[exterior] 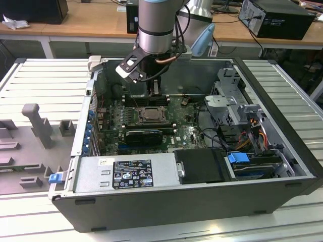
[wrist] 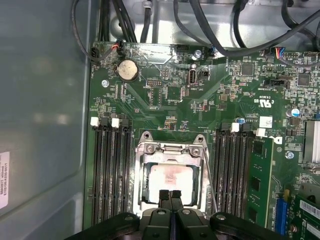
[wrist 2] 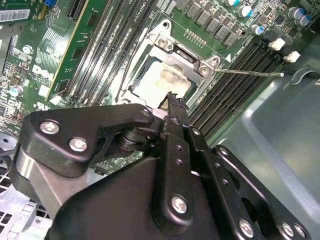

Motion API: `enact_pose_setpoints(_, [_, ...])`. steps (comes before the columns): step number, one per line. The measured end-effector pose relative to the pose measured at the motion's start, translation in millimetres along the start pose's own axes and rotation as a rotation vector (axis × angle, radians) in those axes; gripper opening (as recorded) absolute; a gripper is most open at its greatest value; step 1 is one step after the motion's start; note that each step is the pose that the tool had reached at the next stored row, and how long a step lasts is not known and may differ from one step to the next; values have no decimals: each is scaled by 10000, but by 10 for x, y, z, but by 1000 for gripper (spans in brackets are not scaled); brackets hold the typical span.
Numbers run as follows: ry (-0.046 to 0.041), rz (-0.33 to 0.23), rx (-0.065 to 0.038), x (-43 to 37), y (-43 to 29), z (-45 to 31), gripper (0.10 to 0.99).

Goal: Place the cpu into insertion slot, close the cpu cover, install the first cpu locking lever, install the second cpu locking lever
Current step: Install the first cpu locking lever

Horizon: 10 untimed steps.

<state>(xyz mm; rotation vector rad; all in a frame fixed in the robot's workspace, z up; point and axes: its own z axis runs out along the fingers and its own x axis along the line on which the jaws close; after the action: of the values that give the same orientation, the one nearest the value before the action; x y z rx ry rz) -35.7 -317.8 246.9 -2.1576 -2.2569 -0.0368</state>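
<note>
Exterior view, arm: one arm (exterior: 159,25) reaches straight down into the open case (exterior: 282,151), with the pincer (exterior: 153,91) just above the slot (exterior: 150,115).
First wrist view, pincer (wrist: 170,196): fingers pressed together, holding nothing.
First wrist view, cpu (wrist: 170,177): one, seated in the slot, framed by one flat cover (wrist: 170,148).
Second wrist view, lever (wrist 2: 250,73): one thin rod jutting out from the cover's corner.

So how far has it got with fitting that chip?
The cpu lies in the insertion slot, and the cpu cover looks lowered over it. The gripper, fingers shut, is at the cover's edge in both wrist views. A thin locking lever juts out across the memory slots, seemingly unlatched, so the levers look undone.
</note>
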Motion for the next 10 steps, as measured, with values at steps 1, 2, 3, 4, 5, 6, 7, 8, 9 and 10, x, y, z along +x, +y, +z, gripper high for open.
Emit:
enact_pose_setpoints(1, [0, 0, 0, 0, 0, -6, 106])
enact_pose_setpoints(2, [0, 0, 0, 0, 0, -14, 106])
enact_pose_setpoints(3, [0, 0, 0, 1, 0, -23, 106])
enact_pose_setpoints(4, [0, -1, 0, 1, 0, -37, 106])
enact_pose_setpoints(5, [0, -1, 1, 1, 0, -47, 106])
enact_pose_setpoints(6, [-1, 0, 0, 2, 0, -71, 106])
enact_pose_setpoints(7, [0, 0, 0, 3, 1, -117, 106])
enact_pose_setpoints(8, [-1, 0, 0, 4, 0, -133, 106])
enact_pose_setpoints(9, [0, -1, 0, 4, 1, -150, 106])
enact_pose_setpoints(10, [0, 0, 0, 5, 1, -170, 106])
